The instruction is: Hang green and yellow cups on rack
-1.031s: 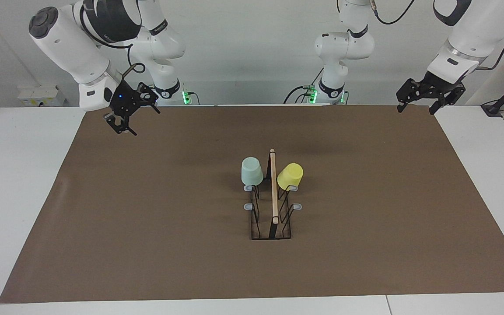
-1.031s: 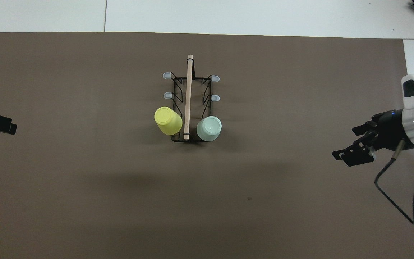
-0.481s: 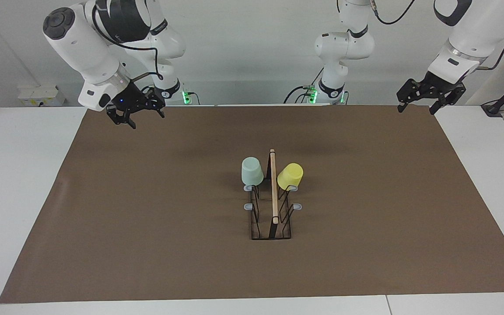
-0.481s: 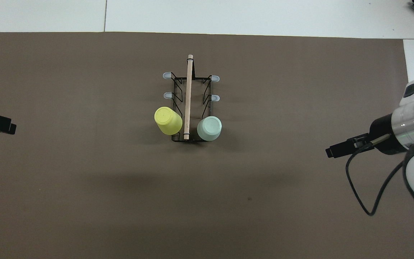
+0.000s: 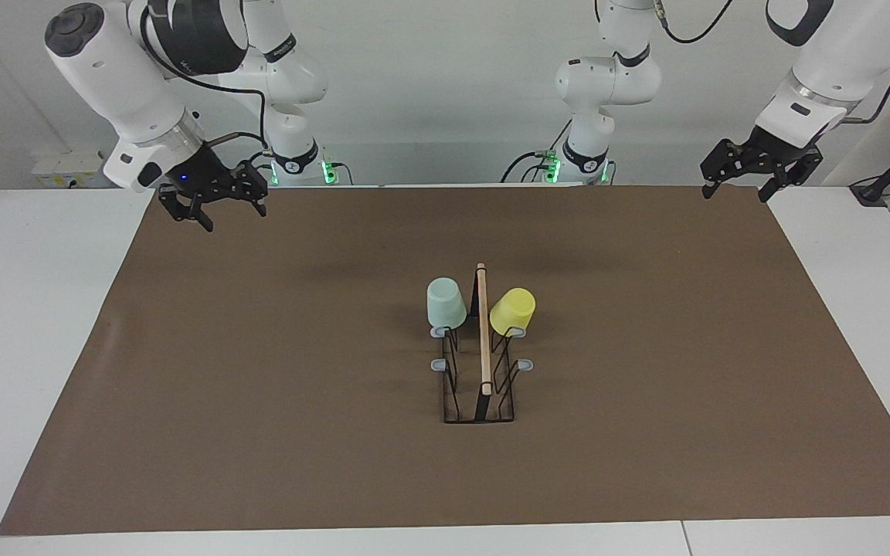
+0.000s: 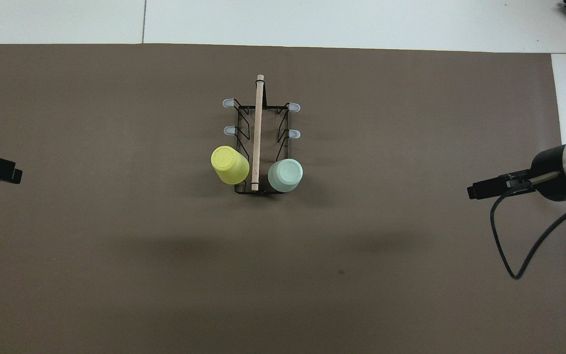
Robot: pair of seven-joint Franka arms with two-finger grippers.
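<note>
Green cup (image 5: 445, 302) and yellow cup (image 5: 513, 310) hung on rack (image 5: 483, 386).
Left gripper (image 5: 749, 174), right gripper (image 5: 208, 202): fingers apart, well clear; yellow, tilted, possibly slipping off.

White rounded arm links, dark joint bands, black grippers, black looping cables, green base lights
</note>
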